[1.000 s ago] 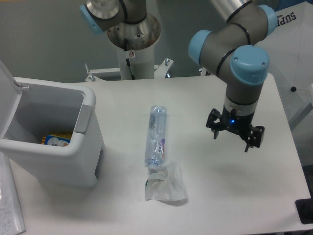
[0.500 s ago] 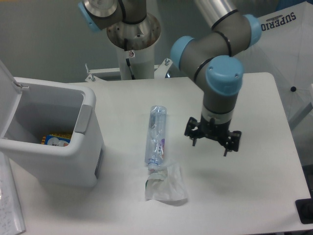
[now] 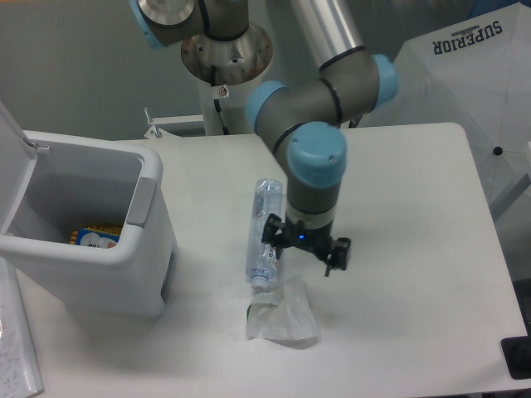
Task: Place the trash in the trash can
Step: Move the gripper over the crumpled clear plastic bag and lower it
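A long crushed clear plastic bottle (image 3: 264, 225) with a blue-purple label lies lengthwise in the middle of the white table. A crumpled white translucent wrapper (image 3: 282, 313) lies just below its near end. The trash can (image 3: 124, 265), pale grey-white with its lid open to the left, stands at the left and holds a yellow and blue item (image 3: 94, 238). My gripper (image 3: 304, 251) hangs open and empty just right of the bottle's near end and above the wrapper, its left finger over the bottle's edge.
The arm's base column (image 3: 226, 75) stands at the back of the table. A white sheet with the word SUPERIOR (image 3: 473, 75) hangs at the right. A dark object (image 3: 518, 356) sits at the lower right corner.
The gripper has swept left across the table, from the right side to just beside the bottle and above the wrapper. It stays open. The trash has not moved.
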